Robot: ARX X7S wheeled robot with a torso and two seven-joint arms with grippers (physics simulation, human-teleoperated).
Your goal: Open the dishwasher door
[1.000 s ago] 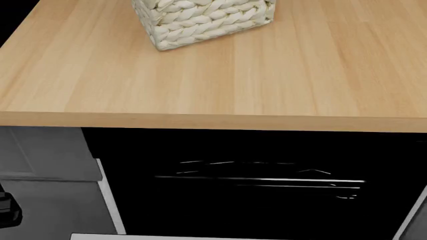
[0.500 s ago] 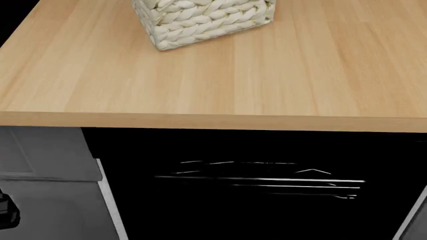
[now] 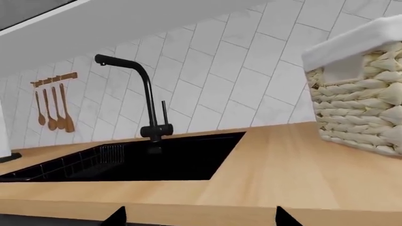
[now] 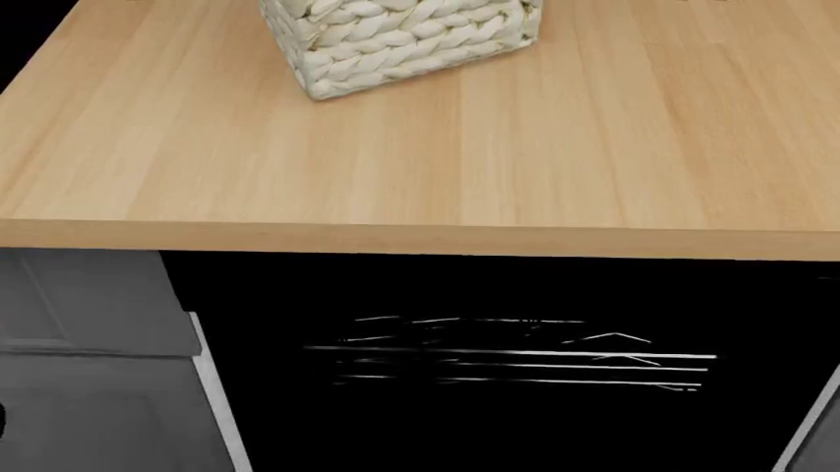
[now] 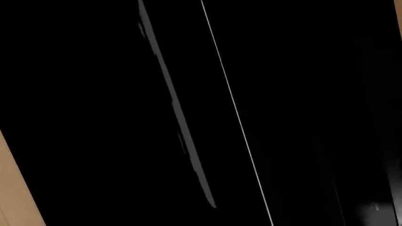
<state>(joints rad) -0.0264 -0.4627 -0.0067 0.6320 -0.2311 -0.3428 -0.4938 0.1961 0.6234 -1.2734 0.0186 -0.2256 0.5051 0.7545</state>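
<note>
Looking down from the head view, the wide dark dishwasher area [image 4: 525,413] sits directly beneath the front edge of the light wooden countertop [image 4: 420,167], with thin bright horizontal lines in it; whether they are racks, or which if any is the long silver bar handle, I cannot tell. A cream woven basket [image 4: 400,39] stands on the counter above. Left gripper: two dark fingertips [image 3: 116,217] spread apart, empty, at counter-edge height facing the black sink basin [image 3: 132,162] and black tap [image 3: 148,94]. Right gripper: not visible in any view; its camera is close against the black panel, a pale streak [image 5: 176,108] crossing it, so whether pressed together or spread cannot be told. Judgement: end stage, door looks open. To do well: make sure the door is fully down, then move the gripper clear.
</note>
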